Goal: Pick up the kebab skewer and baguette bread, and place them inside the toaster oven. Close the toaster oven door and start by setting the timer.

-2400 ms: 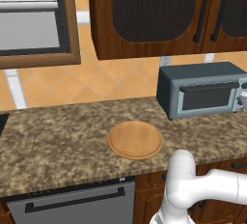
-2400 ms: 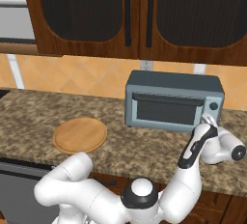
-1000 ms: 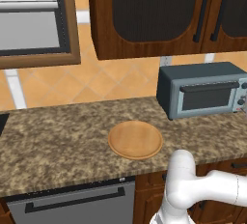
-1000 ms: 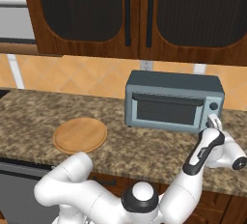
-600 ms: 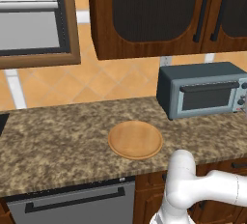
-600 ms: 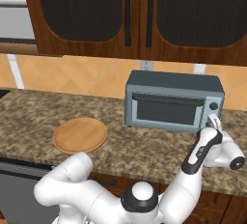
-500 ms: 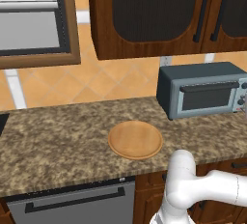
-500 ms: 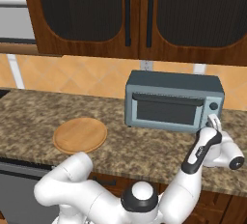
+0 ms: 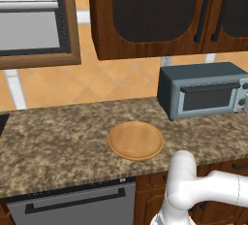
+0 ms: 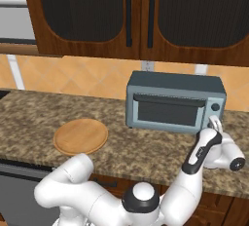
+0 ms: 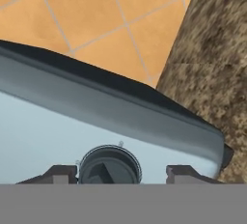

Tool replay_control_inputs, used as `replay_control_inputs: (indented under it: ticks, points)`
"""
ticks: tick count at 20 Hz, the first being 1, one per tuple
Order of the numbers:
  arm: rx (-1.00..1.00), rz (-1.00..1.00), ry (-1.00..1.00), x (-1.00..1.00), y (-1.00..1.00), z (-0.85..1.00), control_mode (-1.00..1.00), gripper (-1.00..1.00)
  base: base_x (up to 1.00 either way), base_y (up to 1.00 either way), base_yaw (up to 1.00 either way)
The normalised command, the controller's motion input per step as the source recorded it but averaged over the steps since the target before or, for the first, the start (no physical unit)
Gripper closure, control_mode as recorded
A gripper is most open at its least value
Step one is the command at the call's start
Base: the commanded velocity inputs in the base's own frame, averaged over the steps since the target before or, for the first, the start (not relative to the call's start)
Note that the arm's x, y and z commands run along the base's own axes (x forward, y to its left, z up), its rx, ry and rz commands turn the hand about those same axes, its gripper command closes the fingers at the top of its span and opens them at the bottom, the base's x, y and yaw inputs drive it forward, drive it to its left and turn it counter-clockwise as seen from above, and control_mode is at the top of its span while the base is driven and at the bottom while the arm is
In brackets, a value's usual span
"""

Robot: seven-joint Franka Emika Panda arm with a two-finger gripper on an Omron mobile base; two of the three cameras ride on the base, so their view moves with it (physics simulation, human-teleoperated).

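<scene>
One step left, we judge: boxy grey-blue toaster oven (image 10: 175,101) door (image 10: 168,113) shut, round wooden board (image 10: 80,136) bare; our two-finger gripper (image 11: 116,174) part-open, straddling the dark timer knob (image 11: 110,166), grip unclear.

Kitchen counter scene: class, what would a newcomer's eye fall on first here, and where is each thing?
The grey-blue toaster oven stands at the back right of the granite counter, door shut. The gripper sits at its control strip, fingertips on either side of a dark round dial. A bare round wooden board lies mid-counter.
</scene>
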Motion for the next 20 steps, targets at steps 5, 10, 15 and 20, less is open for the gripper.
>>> replay_control_inputs:
  ticks: [5,10,15,20]
  points:
    - [-0.12,0.0,0.01,0.27,0.03,0.21,-1.0,1.0,0.0,0.0,0.0]
    - [-0.12,0.0,0.05,0.07,0.0,0.22,-1.0,1.0,0.0,0.0,0.0]
    - [-0.1,0.0,0.05,0.02,0.06,0.21,-1.0,1.0,0.0,0.0,0.0]
    - [-0.02,-0.01,0.03,0.04,0.07,0.1,-1.0,1.0,0.0,0.0,0.0]
